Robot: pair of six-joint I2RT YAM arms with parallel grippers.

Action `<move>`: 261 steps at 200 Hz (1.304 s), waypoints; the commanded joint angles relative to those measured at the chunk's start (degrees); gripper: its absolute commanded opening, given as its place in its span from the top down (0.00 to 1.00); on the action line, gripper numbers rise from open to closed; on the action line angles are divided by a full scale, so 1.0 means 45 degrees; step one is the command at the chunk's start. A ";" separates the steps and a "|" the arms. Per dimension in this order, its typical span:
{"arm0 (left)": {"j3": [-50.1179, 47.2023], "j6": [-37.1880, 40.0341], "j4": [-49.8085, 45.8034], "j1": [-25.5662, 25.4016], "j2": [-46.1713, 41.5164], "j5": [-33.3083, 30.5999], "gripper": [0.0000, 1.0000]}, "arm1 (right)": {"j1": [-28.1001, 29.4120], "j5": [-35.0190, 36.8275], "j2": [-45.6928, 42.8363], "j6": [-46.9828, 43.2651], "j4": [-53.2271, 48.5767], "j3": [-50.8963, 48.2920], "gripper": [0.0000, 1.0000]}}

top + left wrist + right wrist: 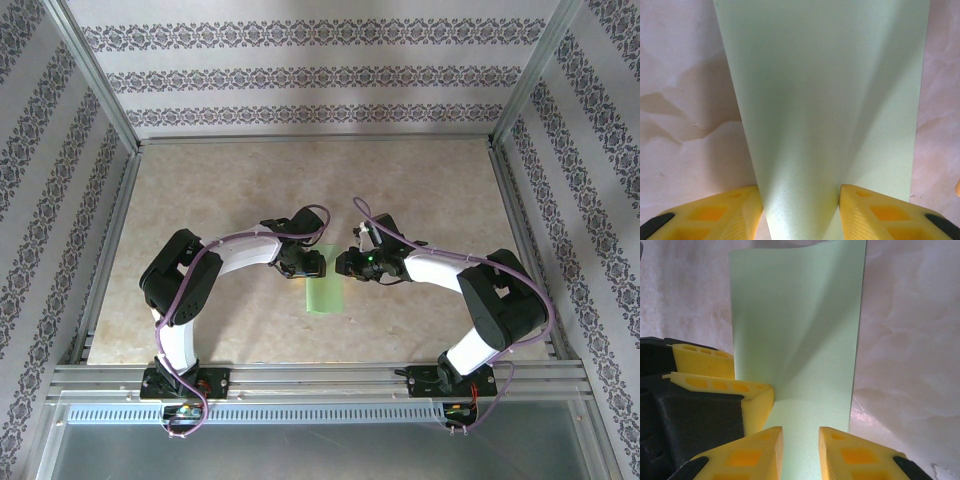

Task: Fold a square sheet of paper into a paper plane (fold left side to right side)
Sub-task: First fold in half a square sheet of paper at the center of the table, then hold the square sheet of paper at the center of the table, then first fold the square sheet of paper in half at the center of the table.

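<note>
One sheet (825, 100) in left gripper (800, 200).

The bench (300, 190) lies bare in its far half, along both sides and in the near strip before the paper (322, 296); a hand can pass there. In the middle, the left fingers (313, 264) and right fingers (343, 265) stand close together over the paper's far end, with a narrow gap between them. The raised paper fills the space between the left fingers. The bent left arm (180, 290) and right arm (500, 300) block the near corners. Walls (300, 80) and a metal frame (108, 250) close three sides.
</note>
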 commanded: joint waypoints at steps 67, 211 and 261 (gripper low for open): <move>-0.0270 -0.0168 -0.0332 -0.0214 0.1127 -0.0248 0.52 | 0.0328 -0.0275 0.0673 0.0133 0.0080 0.0478 0.82; -0.0255 -0.0091 -0.0365 -0.0199 0.0891 -0.0359 0.52 | 0.0565 0.0578 0.1999 -0.0554 -0.1181 0.0710 0.96; -0.0691 -0.0110 0.0010 -0.0006 -0.1003 -0.1088 0.48 | 0.0626 0.0983 0.2369 -0.0878 -0.1926 0.0890 0.98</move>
